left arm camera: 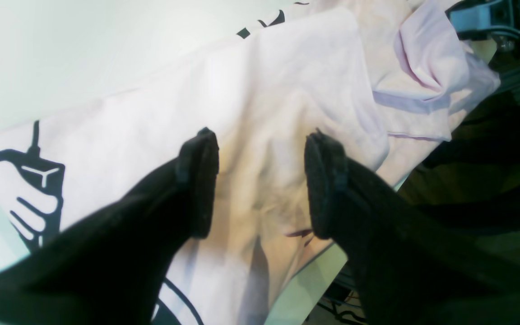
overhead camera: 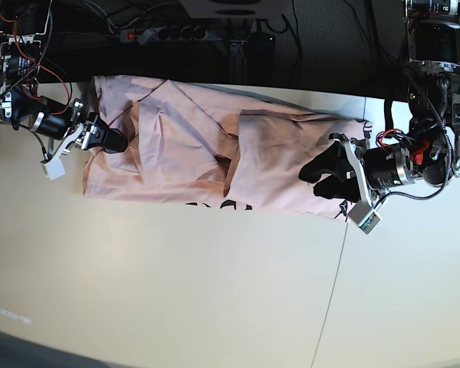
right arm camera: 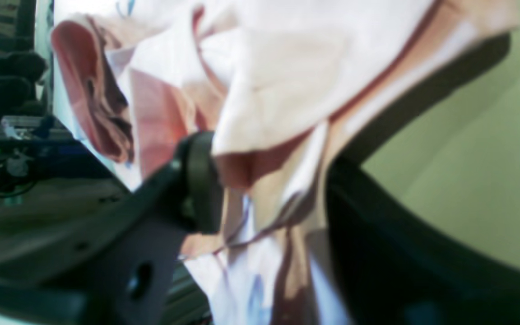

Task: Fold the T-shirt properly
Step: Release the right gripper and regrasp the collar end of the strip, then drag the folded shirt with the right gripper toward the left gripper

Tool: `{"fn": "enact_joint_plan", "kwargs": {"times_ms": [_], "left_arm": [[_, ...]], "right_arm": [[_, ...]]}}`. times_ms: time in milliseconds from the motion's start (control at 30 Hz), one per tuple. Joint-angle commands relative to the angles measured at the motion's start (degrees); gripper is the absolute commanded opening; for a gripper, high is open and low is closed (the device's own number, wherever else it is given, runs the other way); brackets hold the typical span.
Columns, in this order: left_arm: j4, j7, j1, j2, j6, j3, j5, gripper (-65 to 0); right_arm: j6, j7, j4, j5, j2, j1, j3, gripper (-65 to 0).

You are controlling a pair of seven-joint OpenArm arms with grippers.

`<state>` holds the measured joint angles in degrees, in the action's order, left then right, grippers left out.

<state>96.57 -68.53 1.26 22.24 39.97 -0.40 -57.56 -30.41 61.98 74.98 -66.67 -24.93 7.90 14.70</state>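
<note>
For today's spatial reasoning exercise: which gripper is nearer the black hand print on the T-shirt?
Left. The left gripper hovers over the T-shirt beside the hand print; the right gripper is at the opposite end.

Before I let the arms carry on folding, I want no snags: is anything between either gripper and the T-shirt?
Nothing visible is. The left gripper hangs open right over the T-shirt, only bare pink cloth between its fingers. The right gripper is closing on a bunched edge of the cloth at the other end.

Pale pink T-shirt (overhead camera: pixel 215 153), black print; white table (overhead camera: pixel 176 291)
</note>
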Motion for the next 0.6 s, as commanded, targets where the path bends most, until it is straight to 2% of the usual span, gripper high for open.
{"fn": "enact_joint_plan", "kwargs": {"times_ms": [0, 67, 200, 333, 467, 567], "left_arm": [[0.74, 1.01, -0.92, 0.66, 0.03, -0.37, -1.09, -31.5], [0.74, 1.01, -0.92, 0.66, 0.03, -0.37, -1.09, -31.5], [0.74, 1.01, -0.92, 0.66, 0.03, -0.37, -1.09, -31.5], [0.74, 1.03, -0.92, 0.66, 0.03, -0.37, -1.11, -31.5], [0.74, 1.03, -0.92, 0.66, 0.03, -0.37, -1.16, -31.5], [0.74, 1.01, -0.94, 0.81, 0.03, -0.37, -1.38, -31.5]], "right_arm": [[-4.07, 2.27, -0.07, 3.39, -0.61, 0.20, -0.33, -41.8], [-4.07, 1.70, -0.07, 3.72, -0.61, 0.20, -0.33, -47.9], [-4.09, 0.74, -0.07, 3.72, -0.59, 0.20, -0.33, -64.2], [-4.09, -0.48, -0.07, 6.01, -0.59, 0.20, -0.33, -65.0], [-4.09, -6.86, -0.07, 13.09, -0.81, 0.20, -0.31, -65.0], [-4.07, -9.53, -0.07, 14.29, -1.77, 0.09, -0.15, -65.0]]}}
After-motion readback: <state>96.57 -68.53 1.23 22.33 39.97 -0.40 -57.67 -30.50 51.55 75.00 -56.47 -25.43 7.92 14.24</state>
